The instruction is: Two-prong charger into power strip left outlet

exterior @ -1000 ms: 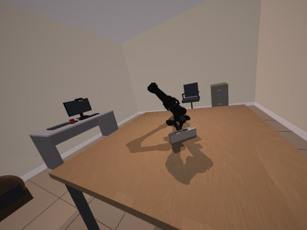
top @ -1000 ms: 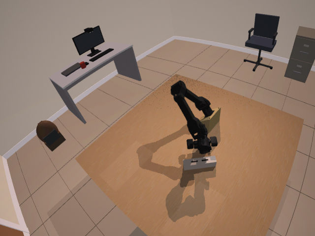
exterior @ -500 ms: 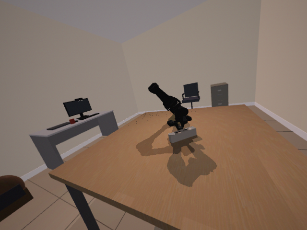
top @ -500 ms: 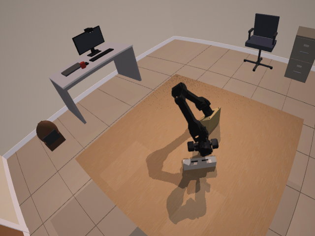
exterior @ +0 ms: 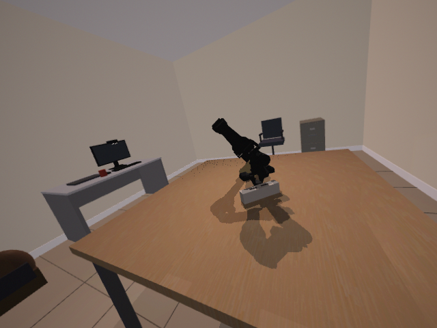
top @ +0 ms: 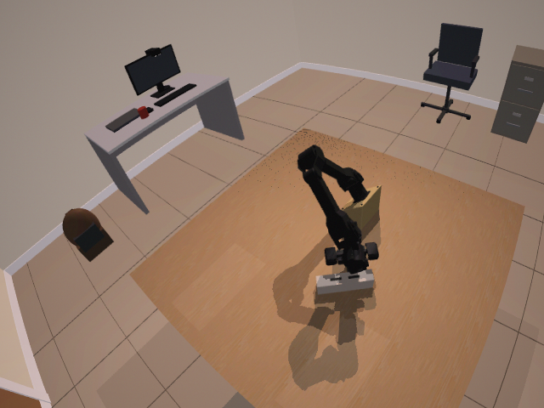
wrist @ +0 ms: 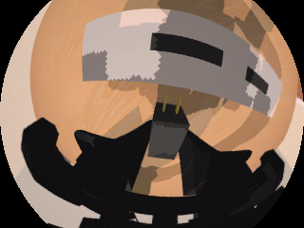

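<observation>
Between the fingers, charger [wrist: 167,136] points prongs toward power strip [wrist: 127,51].

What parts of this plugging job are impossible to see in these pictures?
- Top view: the charger is hidden under the gripper.
- Exterior view: the power strip slots are too small to tell apart.
- Wrist view: the charger prongs show, but coarse blur hides whether they line up with the slot.
</observation>
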`<state>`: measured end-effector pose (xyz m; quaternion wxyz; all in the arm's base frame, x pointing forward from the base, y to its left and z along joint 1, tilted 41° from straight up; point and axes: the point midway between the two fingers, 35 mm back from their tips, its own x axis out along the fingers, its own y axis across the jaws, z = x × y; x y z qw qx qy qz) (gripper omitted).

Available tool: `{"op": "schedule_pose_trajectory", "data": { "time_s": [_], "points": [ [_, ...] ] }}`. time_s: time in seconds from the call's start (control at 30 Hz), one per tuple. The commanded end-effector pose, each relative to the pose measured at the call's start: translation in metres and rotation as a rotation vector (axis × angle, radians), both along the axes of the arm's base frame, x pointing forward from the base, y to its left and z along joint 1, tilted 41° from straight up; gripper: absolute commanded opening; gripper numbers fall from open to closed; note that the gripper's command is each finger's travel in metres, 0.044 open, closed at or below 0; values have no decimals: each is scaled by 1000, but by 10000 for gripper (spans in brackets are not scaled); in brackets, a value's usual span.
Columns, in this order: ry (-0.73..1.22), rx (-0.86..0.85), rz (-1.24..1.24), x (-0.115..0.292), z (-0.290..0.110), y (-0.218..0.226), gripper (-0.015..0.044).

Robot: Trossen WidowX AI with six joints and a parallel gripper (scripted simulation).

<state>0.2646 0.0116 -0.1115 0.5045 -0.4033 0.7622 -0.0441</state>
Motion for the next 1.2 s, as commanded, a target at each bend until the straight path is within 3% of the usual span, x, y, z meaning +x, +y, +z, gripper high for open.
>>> {"op": "schedule_pose_trajectory", "data": {
  "time_s": [0.0, 1.17],
  "points": [
    [0, 5, 1, 2, 0, 1, 0],
    [0, 5, 1, 6, -2, 4, 0]
  ]
}}
